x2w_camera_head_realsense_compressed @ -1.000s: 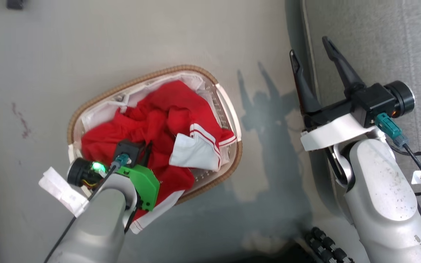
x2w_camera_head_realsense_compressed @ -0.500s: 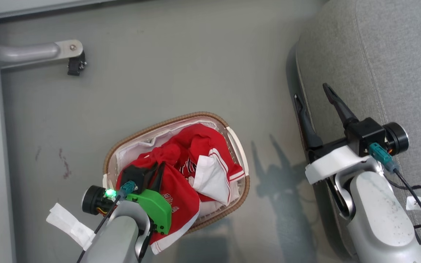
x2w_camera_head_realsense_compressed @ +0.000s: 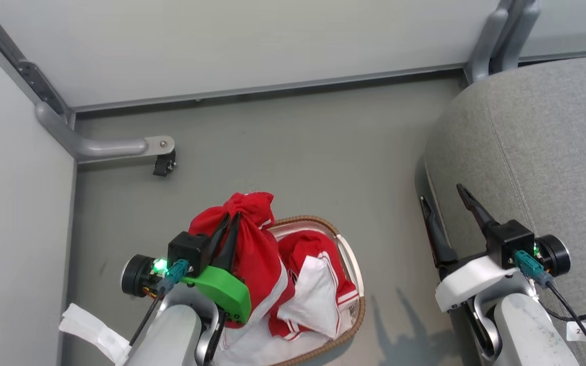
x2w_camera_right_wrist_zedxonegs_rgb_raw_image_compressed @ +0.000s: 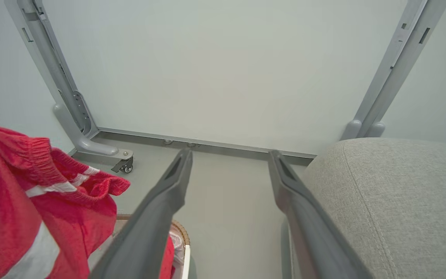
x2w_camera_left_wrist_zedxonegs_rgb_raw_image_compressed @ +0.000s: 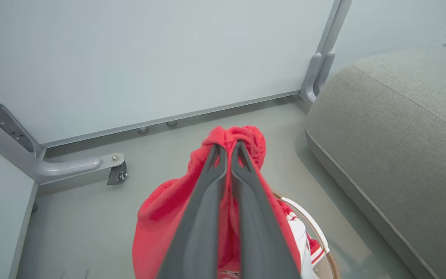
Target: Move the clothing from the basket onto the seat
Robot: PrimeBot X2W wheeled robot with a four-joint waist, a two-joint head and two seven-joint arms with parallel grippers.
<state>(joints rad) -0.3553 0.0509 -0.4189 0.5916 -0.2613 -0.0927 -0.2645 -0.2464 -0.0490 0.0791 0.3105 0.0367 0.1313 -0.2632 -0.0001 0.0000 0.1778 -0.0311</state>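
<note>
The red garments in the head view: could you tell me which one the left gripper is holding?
The bunched garment hanging over the basket, pinched in the shut left gripper; the other garment lies loose inside it.

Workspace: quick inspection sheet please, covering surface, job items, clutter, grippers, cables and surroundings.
Surface: smooth grey floor.
Job's things: red garment held above the basket; more clothing inside it; none on the seat where visible.
Clutter: nothing seen.
Grippers: left gripper shut on the red garment; right gripper open, empty, beside the seat.
Cables: black cable with white tag at the right wrist.
Surroundings: pale wall panels; grey frame foot with caster.
</note>
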